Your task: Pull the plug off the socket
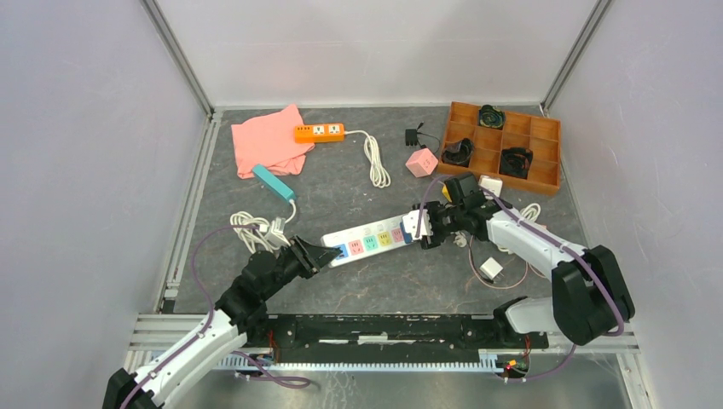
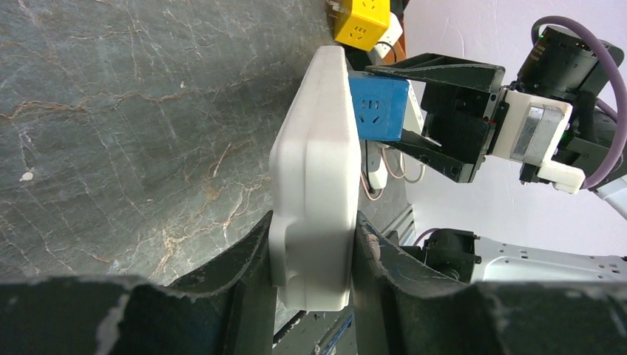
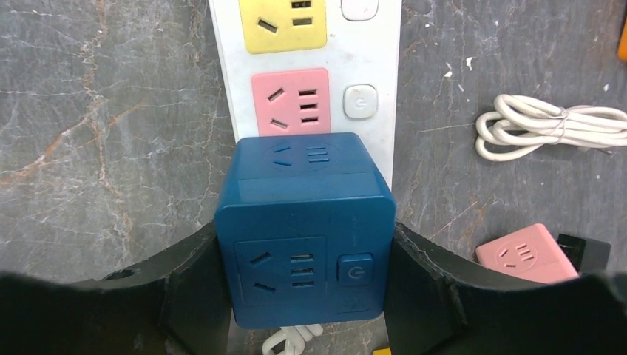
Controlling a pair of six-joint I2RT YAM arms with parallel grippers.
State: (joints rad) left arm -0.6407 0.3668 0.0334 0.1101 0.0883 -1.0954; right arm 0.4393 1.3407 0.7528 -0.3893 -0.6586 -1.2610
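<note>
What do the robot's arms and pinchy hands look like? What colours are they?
Both arms are part white, part black. The left arm and right arm have smooth white shells and chunky black joints. A purple cable loops along each one. The left gripper and right gripper are black, each with two curved fingers whose edges look scuffed.

There are three power strips: socket (image 1: 371, 239), orange strip (image 1: 320, 132), teal strip (image 1: 273, 181); one blue plug (image 3: 307, 237), one pink cloth (image 1: 264, 141), one tray (image 1: 511, 112).
</note>
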